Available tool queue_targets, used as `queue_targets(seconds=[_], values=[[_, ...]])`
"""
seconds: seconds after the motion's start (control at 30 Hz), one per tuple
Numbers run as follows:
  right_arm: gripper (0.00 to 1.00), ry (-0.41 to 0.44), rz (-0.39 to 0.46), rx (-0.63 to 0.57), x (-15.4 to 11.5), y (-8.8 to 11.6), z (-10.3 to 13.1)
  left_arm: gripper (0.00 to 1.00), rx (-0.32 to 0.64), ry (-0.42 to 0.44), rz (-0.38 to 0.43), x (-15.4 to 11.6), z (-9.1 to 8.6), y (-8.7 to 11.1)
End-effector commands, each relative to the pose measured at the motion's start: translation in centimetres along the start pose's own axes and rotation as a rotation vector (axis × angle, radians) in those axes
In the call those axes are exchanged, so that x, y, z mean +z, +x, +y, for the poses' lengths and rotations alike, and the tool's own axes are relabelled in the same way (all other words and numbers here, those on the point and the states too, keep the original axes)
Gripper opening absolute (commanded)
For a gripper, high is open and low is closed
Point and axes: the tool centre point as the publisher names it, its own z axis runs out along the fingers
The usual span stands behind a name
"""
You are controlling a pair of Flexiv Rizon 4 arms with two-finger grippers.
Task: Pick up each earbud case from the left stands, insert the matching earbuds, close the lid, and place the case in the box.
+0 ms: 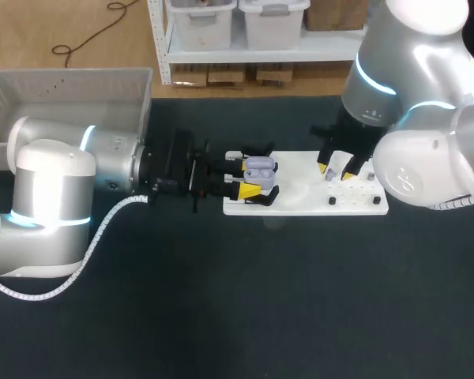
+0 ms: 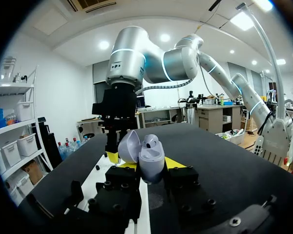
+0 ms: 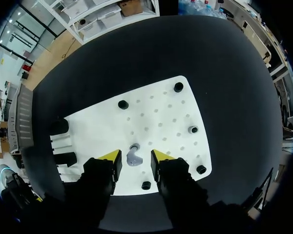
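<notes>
A dark tabletop (image 1: 237,316) fills the head view, its near half bare. The left arm (image 1: 55,189) comes in from 9 o'clock and lies level over the cloth. Its claw (image 1: 243,174) is just past the middle, toward 1 o'clock, at the left edge of a white board (image 1: 300,193). The yellow tips of that claw are pressed against two sides of a lavender earbud case (image 1: 261,167) and hold it clear of the board. In the left wrist view the case (image 2: 151,158) stands between the fingers with its lid swung open. I cannot tell what sits inside it.

Further toward 2 o'clock, the right claw (image 1: 336,171) hangs point-down over the right part of the board. Its fingers are spread, and a pale earbud (image 3: 134,157) lies on the board in the gap, touched by neither tip. Small black pegs (image 3: 123,104) dot the board around it, and black stands (image 3: 59,126) sit at the board's far-left end.

Farthest away, at 10 o'clock, a grey box (image 1: 63,87) rests at the tabletop's corner.
</notes>
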Motion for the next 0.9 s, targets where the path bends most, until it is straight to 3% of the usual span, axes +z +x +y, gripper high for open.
queue_targets(seconds=[0.03, 0.67, 0.9], values=[[0.38, -0.002, 0.002, -0.002, 0.23, -0.06, -0.01, 0.00, 0.003, -0.004, -0.002, -0.04, -0.11, 0.06], [0.31, -0.009, 0.012, -0.012, 0.51, -0.26, 0.29, 0.00, 0.003, -0.004, -0.002, -0.04, -0.11, 0.06], [0.14, -0.005, 0.015, -0.013, 0.58, -0.27, 0.36, 0.00, 0.003, -0.004, -0.002, -0.04, -0.11, 0.06]])
